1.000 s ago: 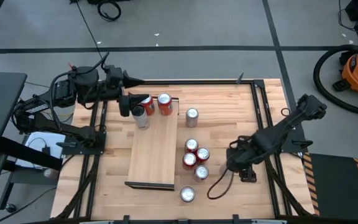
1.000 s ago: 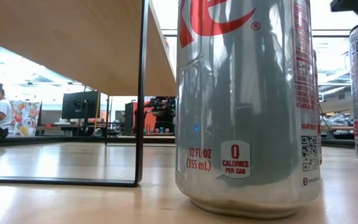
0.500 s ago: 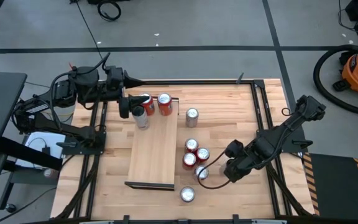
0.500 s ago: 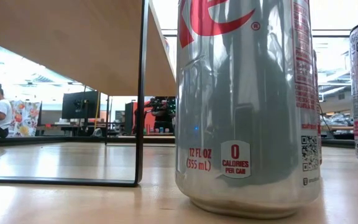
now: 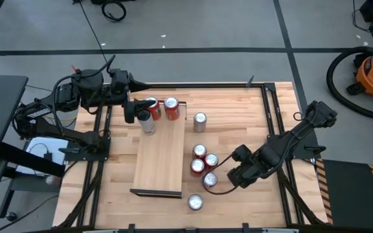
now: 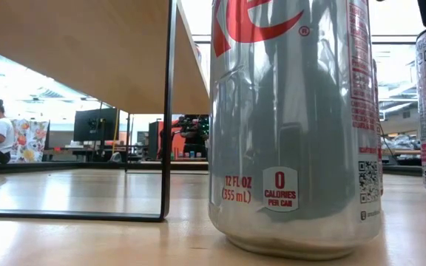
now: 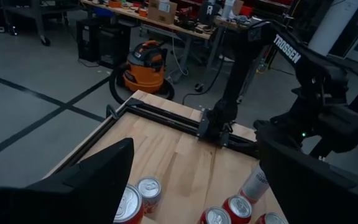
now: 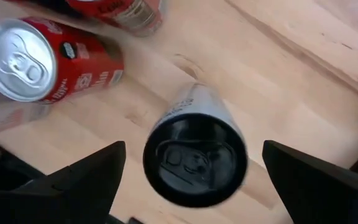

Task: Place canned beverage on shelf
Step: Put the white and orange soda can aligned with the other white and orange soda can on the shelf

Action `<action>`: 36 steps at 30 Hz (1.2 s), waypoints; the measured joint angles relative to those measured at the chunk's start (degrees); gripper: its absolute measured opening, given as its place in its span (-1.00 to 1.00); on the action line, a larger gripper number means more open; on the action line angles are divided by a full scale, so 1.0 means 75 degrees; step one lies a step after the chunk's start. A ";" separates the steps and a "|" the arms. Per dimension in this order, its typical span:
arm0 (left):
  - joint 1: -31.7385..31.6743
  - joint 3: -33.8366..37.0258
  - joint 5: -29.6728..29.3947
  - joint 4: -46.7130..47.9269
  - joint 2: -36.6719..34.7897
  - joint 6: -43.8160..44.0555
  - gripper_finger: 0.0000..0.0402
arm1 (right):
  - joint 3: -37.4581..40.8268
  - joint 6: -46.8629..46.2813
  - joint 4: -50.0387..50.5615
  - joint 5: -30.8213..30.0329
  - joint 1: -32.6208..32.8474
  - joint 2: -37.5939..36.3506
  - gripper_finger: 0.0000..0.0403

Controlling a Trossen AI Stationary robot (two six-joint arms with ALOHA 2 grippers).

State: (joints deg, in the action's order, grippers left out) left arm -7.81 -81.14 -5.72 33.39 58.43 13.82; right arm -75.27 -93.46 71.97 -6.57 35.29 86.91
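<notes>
the right gripper [image 5: 224, 177] has moved in toward the cans beside the shelf [image 5: 160, 158]. its fingers are wide open above a white can with a black top [image 8: 196, 151], holding nothing yet. next it can go down over the can. the left gripper [image 5: 132, 109] waits open by the shelf's far end, near two red cans [image 5: 162, 107].

Glossy metal cans [image 5: 199, 167] with shiny silver tops stand on the planked, matt pale wooden tabletop [image 5: 238, 123] beside the smooth pale wooden shelf [image 5: 162, 155].
</notes>
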 joint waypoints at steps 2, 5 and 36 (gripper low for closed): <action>0.0000 0.0000 0.0000 0.0009 0.0000 0.0006 0.78 | 0.0079 0.0100 -0.0080 0.0003 -0.0038 0.0113 0.93; 0.0003 0.0000 0.0000 0.0121 0.0000 0.0015 0.78 | 0.0281 0.0290 -0.0310 0.0065 -0.0050 0.0157 0.93; 0.0148 -0.0959 0.0780 0.1001 0.0523 0.0539 0.75 | -0.0124 0.6866 0.1505 0.0719 -0.2679 -0.0871 0.36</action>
State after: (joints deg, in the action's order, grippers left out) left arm -6.70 -88.33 0.13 40.90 62.36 17.86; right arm -76.20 -41.97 83.26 -1.18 15.20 80.38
